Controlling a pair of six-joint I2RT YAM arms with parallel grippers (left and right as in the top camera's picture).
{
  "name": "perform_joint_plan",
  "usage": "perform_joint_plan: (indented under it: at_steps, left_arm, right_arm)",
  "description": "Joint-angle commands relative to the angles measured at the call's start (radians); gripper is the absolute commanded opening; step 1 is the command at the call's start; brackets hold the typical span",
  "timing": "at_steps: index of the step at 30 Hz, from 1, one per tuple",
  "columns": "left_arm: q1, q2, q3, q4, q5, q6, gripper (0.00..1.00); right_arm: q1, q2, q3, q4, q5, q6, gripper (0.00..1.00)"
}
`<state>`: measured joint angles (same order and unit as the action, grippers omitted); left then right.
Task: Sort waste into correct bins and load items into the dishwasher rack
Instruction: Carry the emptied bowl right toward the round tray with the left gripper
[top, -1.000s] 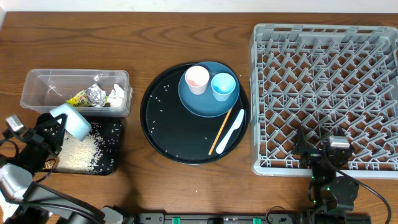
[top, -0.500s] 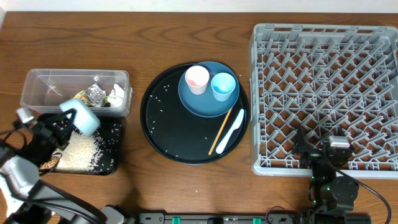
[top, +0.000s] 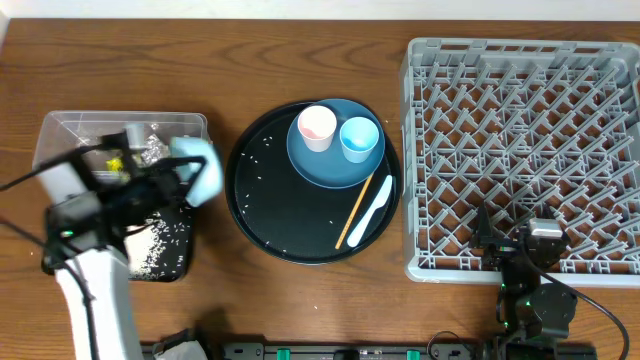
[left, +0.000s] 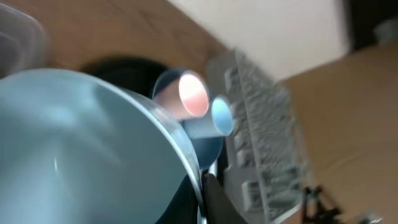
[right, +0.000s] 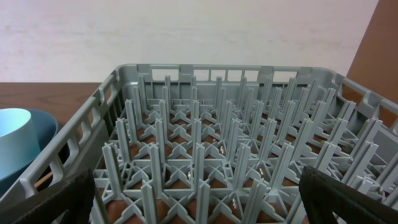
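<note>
Clear plastic of the tub (top: 60, 130), well left of the large round black tray (top: 262, 215), is half covered by the left arm (top: 95, 290), so the waste inside is too blurred to sort out. Also left of that tray, the shallow black tray (top: 172, 262) holds loose white rice grains (top: 160, 235). The left gripper (top: 178, 182) is pinched onto the pale blue bowl (top: 198, 170), held in the air just left of the round tray's rim. Blur hides the jaws overhead, and the wrist view is mostly bowl, with two dark fingers (left: 217, 202) showing. The bowl looks light, stiff and glossy, so a shallow rim pinch could let it swing; a deeper bite on the wall seems safer.

On the round tray sits the dark blue plate (top: 325, 172), bearing the pink cup (top: 317, 127) and light blue cup (top: 360, 138). The chopstick (top: 355, 210) and white plastic spoon (top: 372, 212) lie toward the tray's right edge. Right of the tray stands the dishwasher rack (top: 520, 60), and at its near edge the right gripper (right: 199, 202) has its jaws spread wide, holding nothing.
</note>
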<state>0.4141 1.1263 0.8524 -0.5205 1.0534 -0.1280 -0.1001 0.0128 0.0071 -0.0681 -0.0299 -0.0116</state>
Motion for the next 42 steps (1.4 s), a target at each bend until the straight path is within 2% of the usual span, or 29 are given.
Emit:
perform_joint_plan:
  at_steps: [1, 11, 14, 19, 24, 28, 31, 35, 39, 42]
  left_arm:
    - [-0.176, -0.027, 0.020, -0.033, -0.368, -0.018, 0.06]
    - [-0.665, 0.054, 0.020, -0.032, -0.863, -0.064, 0.06]
    - [-0.745, 0.085, 0.020, -0.030, -0.929, -0.078, 0.06]
    - [-0.830, 0.115, 0.020, 0.003, -0.914, -0.078, 0.06]
    - [-0.867, 0.112, 0.021, 0.041, -0.811, -0.053, 0.06]
    - [-0.891, 0.113, 0.021, 0.027, -0.819, -0.049, 0.06]
    - [-0.911, 0.114, 0.021, -0.003, -0.830, 0.042, 0.06]
    - [-0.940, 0.114, 0.021, -0.032, -0.916, 0.072, 0.06]
    - [-0.981, 0.114, 0.021, -0.055, -1.076, 0.071, 0.06]
    - [-1.014, 0.109, 0.034, -0.054, -1.137, 0.018, 0.06]
  right_arm:
    - [0.008, -0.002, -0.002, -0.004, -0.004, -0.009, 0.99]
    - [0.008, -0.002, -0.002, -0.004, -0.004, -0.008, 0.99]
    - [0.008, -0.002, -0.002, -0.004, -0.004, -0.008, 0.99]
    - [0.008, -0.002, -0.002, -0.004, -0.004, -0.008, 0.99]
    - [0.008, -0.002, -0.002, -0.004, -0.004, -0.008, 0.99]
    - [0.008, -0.002, -0.002, -0.004, -0.004, -0.008, 0.99]
    - [0.008, -0.002, -0.002, -0.004, -0.004, -0.008, 0.99]
    - [0.008, -0.002, -0.002, -0.004, -0.004, -0.008, 0.99]
    - [0.008, -0.002, -0.002, -0.004, -0.004, -0.008, 0.99]
    - [0.008, -0.002, -0.002, -0.004, -0.004, -0.009, 0.99]
